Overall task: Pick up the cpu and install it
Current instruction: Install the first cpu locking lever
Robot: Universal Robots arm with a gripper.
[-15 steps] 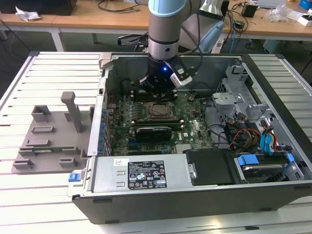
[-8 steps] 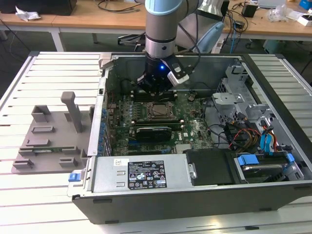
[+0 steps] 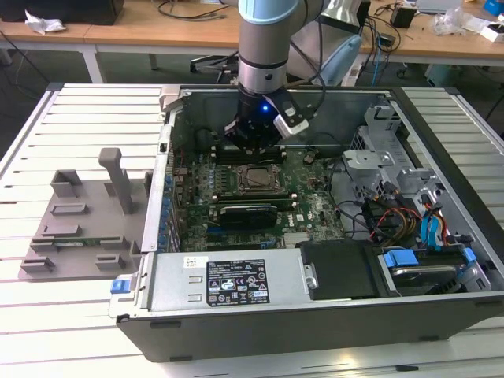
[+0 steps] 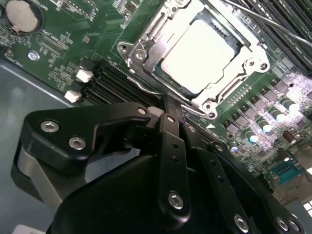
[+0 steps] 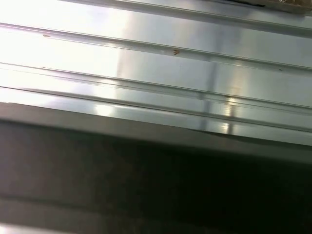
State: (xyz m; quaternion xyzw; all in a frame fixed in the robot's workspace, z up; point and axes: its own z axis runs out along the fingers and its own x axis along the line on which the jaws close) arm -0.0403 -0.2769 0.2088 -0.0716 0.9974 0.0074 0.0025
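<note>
Already seated in socket frame [image 4: 146,53], cpu [image 4: 200,56] just beyond fingers [image 4: 168,114], apart; fingers clenched, grasping nothing.

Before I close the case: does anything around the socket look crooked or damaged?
Nothing stands out. The square silver-grey cpu lies flat and square inside the metal-edged socket frame on the green motherboard. The black gripper hangs beside the frame. No bent parts or loose pieces are visible.

In the second wrist view the claw [image 4: 168,109] body hides its own fingertips and the motherboard [image 4: 73,44] beneath.
</note>
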